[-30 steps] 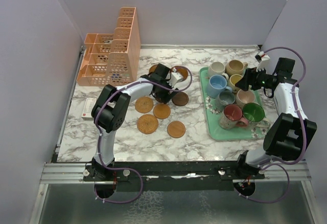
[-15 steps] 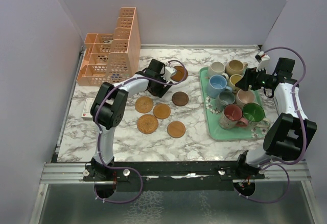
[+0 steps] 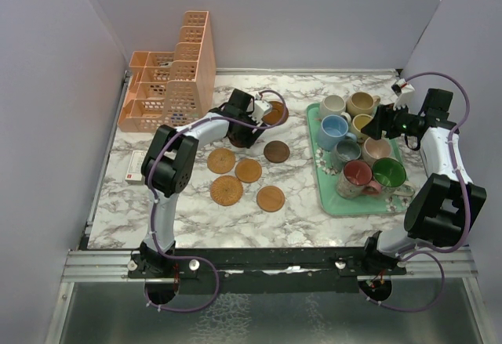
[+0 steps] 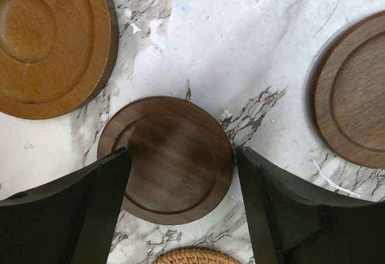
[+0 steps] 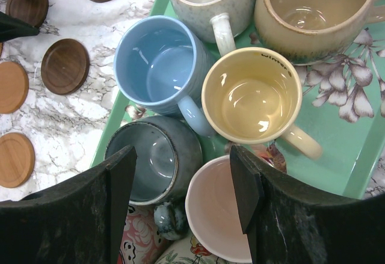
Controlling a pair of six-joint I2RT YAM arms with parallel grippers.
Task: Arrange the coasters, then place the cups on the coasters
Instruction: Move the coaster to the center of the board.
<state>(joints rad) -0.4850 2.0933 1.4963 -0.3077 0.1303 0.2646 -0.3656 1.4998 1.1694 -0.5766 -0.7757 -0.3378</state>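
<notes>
Left hand point(image 4: 180, 162) is down low over the table point(image 3: 314, 222), its fingers spread wide either side of a dark coaster point(image 4: 165, 150). The coaster is smooth walnut-brown wood, round, with a raised rim around a shallow dish. Both fingertips sit right at its edge. Whether they are squeezing or only touching, I can't tell. The disc lies flat on white marble veined with grey.

Just beside it is a pale coaster point(image 4: 42, 41), honey-coloured and dished the same way. A woven coaster point(image 4: 192, 257), rattan by the look of it, peeks in at the near edge. From above, more coasters point(image 3: 271, 198) lie flat and apart from each other mid-table. Bare marble shows between them and the tray point(image 3: 325, 203), and along the near edge. A peach lattice rack point(image 3: 169, 85) stands at the far left corner.

Right hand point(image 5: 180, 168) hovers over the tray with its fingers wide apart and nothing between them. Below it, the cups point(image 3: 357, 175) stand upright, mouths up, glossy ceramic packed rim to rim. The grey cup point(image 5: 153, 162) and pink cup point(image 5: 219, 210) sit right under the fingers. The blue cup point(image 5: 157, 59) and yellow cup point(image 5: 251, 92) are beyond them. In the wrist view the yellow cup's handle points toward the lower right. The tray is mint green with a flower print, and its long side runs near to far along the table's right.
</notes>
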